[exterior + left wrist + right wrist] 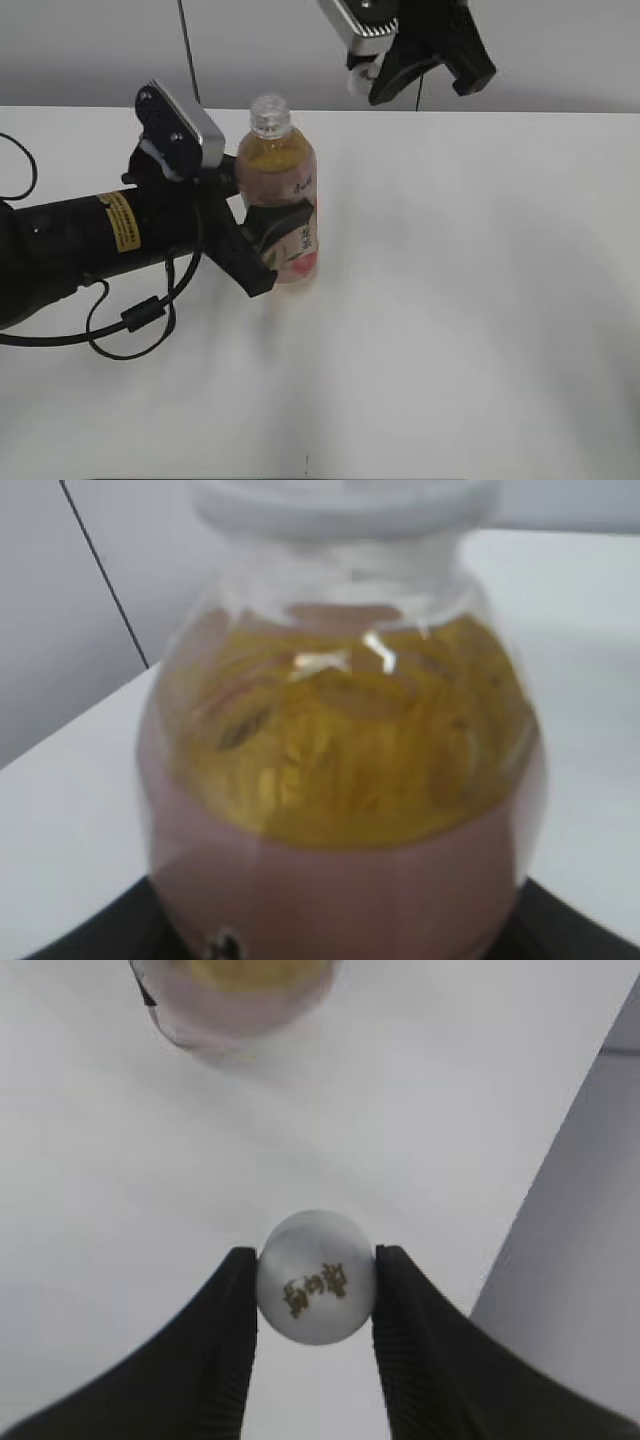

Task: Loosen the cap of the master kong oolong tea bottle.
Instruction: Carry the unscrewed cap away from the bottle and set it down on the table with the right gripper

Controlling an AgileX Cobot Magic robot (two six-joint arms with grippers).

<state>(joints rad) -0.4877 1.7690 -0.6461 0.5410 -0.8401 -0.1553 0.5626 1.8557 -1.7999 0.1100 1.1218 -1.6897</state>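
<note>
The master kong oolong tea bottle [282, 190] is held upright above the white table, its neck open with no cap on it. My left gripper [262, 245] is shut on the bottle's lower body. In the left wrist view the bottle [340, 780] fills the frame, with the black fingers [340, 952] at its base. My right gripper [428, 85] is high above the table, behind and to the right of the bottle. In the right wrist view this gripper [316, 1260] is shut on the small white cap [316, 1295], with the bottle [235, 1000] far below at the top edge.
The white table [470, 300] stretches out to the right and front of the bottle. Black cables [130, 320] hang in loops from the left arm. A grey wall [560, 50] stands behind the table's far edge.
</note>
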